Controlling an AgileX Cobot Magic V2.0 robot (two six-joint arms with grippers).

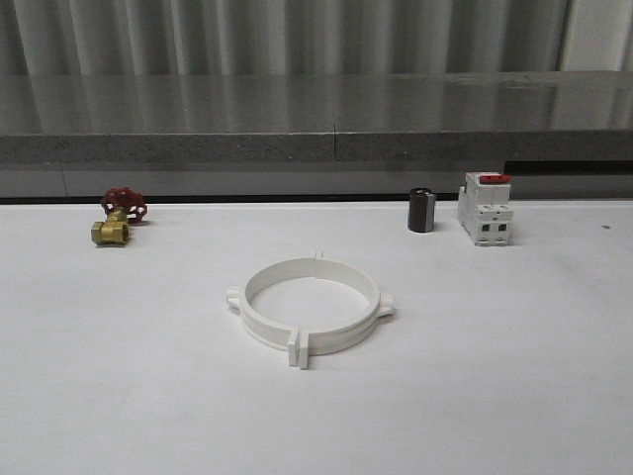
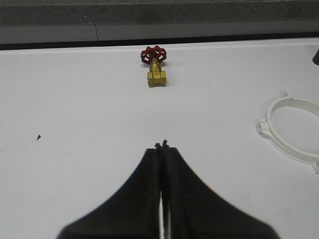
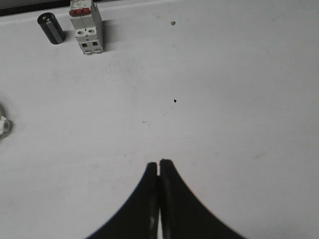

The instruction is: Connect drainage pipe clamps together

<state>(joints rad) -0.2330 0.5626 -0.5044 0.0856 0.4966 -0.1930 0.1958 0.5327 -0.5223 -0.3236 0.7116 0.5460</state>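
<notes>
The two white drainage pipe clamps (image 1: 312, 309) lie at the middle of the white table, their end tabs meeting so that they form one ring. Part of that ring (image 2: 291, 130) also shows in the left wrist view, and one small tab (image 3: 4, 126) in the right wrist view. My left gripper (image 2: 162, 145) is shut with nothing between its black fingers, hanging over bare table well short of the ring. My right gripper (image 3: 159, 162) is likewise shut and empty, over bare table away from the ring.
A brass valve with a red handwheel (image 1: 119, 218) lies at the back left. A dark cylinder (image 1: 421, 210) and a white boxy switch with a red top (image 1: 485, 208) stand at the back right. A grey ledge (image 1: 316, 146) runs along the table's far edge.
</notes>
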